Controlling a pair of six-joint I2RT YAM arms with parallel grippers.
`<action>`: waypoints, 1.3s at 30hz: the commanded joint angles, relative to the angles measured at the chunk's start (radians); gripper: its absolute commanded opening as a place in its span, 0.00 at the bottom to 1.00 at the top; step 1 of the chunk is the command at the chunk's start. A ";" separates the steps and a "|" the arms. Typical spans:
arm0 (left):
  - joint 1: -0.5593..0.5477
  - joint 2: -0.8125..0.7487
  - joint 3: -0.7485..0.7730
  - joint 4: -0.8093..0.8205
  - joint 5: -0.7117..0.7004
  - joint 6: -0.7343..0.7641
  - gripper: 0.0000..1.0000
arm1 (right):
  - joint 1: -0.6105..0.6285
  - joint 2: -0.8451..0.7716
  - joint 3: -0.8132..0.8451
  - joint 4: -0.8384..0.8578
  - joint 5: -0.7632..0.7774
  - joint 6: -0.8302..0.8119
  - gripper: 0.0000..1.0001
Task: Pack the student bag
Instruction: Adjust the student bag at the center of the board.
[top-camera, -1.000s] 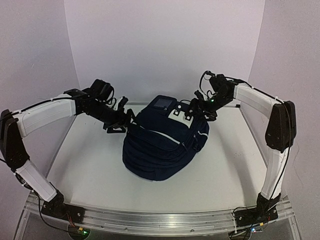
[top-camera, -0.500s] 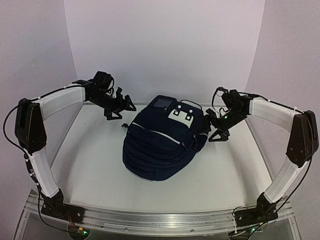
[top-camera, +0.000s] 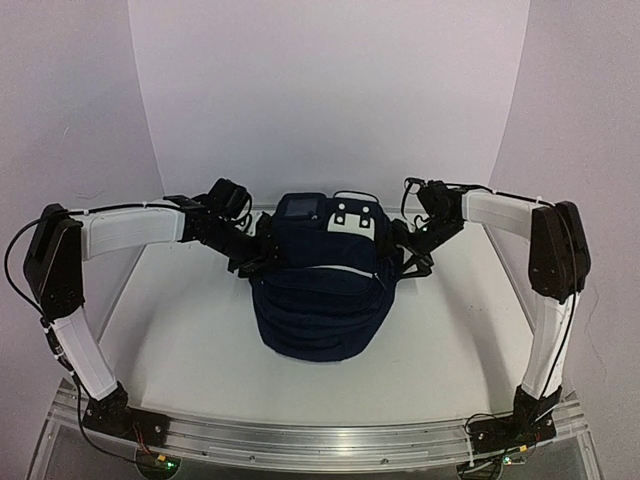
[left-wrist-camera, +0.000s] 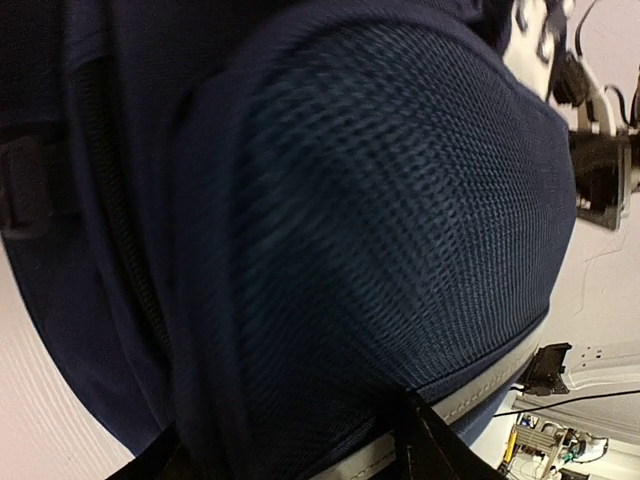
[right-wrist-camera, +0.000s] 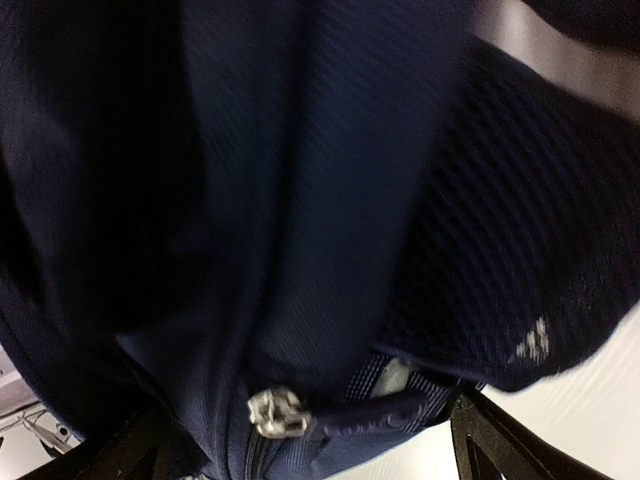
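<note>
Student bag sits mid-tabletop, long axis near-to-far. Left pincer is against its left flank, right pincer against its right. Left part open, right spread wide, equally near, fabric between jaws.

White arm links, black joints, apparently thin cables
</note>
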 joint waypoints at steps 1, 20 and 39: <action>-0.077 -0.030 0.012 0.040 0.028 -0.024 0.55 | 0.051 0.037 0.119 0.134 -0.059 0.041 0.98; 0.054 -0.081 -0.016 0.068 -0.019 -0.102 0.79 | 0.124 -0.178 -0.108 0.179 -0.016 0.005 0.97; -0.084 -0.078 -0.087 0.069 0.029 -0.129 0.44 | 0.222 -0.442 -0.426 0.174 -0.010 0.007 0.91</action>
